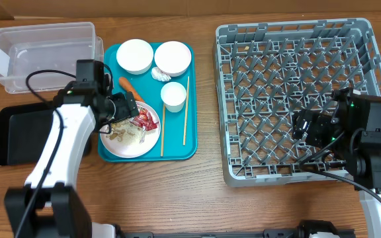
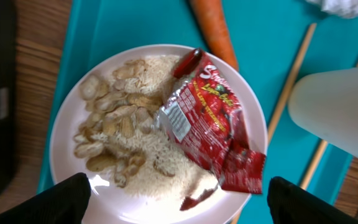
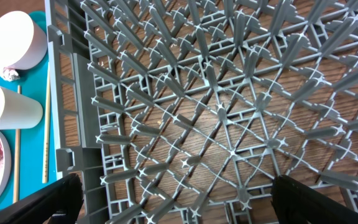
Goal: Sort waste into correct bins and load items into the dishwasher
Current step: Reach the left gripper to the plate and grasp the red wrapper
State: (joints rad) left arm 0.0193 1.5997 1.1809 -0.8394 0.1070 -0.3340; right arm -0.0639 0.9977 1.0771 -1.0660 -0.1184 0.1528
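A round white plate [image 1: 121, 147] on the teal tray carries a red crinkled snack wrapper [image 2: 213, 118] and beige nut shells and crumbs [image 2: 114, 118]. My left gripper [image 2: 178, 205] hovers open just above the plate, its fingers wide on either side of the wrapper's lower end. An orange carrot [image 1: 127, 86] lies beside the plate. Two white bowls [image 1: 135, 55] [image 1: 172, 57], a crumpled tissue [image 1: 157, 73], a small cup [image 1: 174, 95] and chopsticks [image 1: 186, 110] also sit on the tray. My right gripper [image 3: 176, 199] hangs open over the grey dish rack [image 1: 296, 39], holding nothing.
The clear tub [image 1: 42, 56] stands at the back left and the black tray [image 1: 18, 132] lies in front of it, partly under my left arm. The teal tray [image 1: 177, 153] sits between these bins and the rack. Bare wooden table runs along the front.
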